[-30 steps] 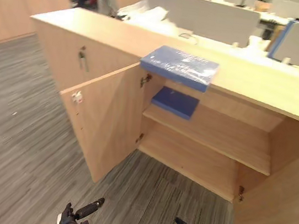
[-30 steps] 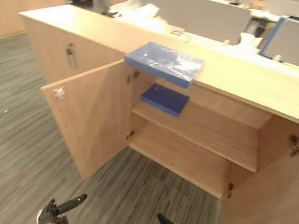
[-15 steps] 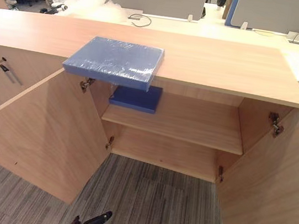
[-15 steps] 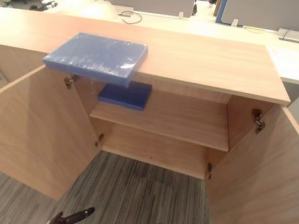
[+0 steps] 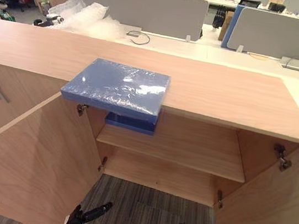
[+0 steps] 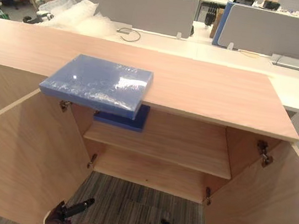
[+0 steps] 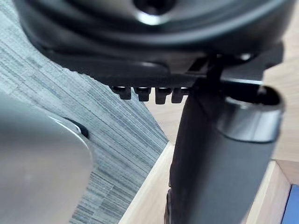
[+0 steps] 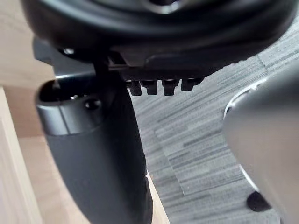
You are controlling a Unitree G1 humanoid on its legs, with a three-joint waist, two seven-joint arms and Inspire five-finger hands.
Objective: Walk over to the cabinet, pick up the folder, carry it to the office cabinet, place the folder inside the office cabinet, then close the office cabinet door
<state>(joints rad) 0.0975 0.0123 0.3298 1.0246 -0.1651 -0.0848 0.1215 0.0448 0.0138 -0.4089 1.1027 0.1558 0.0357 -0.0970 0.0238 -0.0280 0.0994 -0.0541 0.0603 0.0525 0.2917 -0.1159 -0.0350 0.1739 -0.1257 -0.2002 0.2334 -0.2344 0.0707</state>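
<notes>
Left hand (image 5: 79,222) fingers straight, flat blue glossy-wrapped folder (image 5: 116,88) overhanging woodgrain cabinet (image 5: 224,94) top

The folder (image 5: 116,88) is a flat blue slab in shiny clear wrap. It lies level on the top of the office cabinet (image 5: 224,92), at the front edge, with its near side jutting out past that edge above the open compartment's left part. The cabinet is light wood, and its left door (image 5: 35,168) and right door (image 5: 268,218) are both swung wide open. Inside, at the left end of the upper shelf (image 5: 189,145), a second blue folder (image 5: 131,124) lies flat.
</notes>
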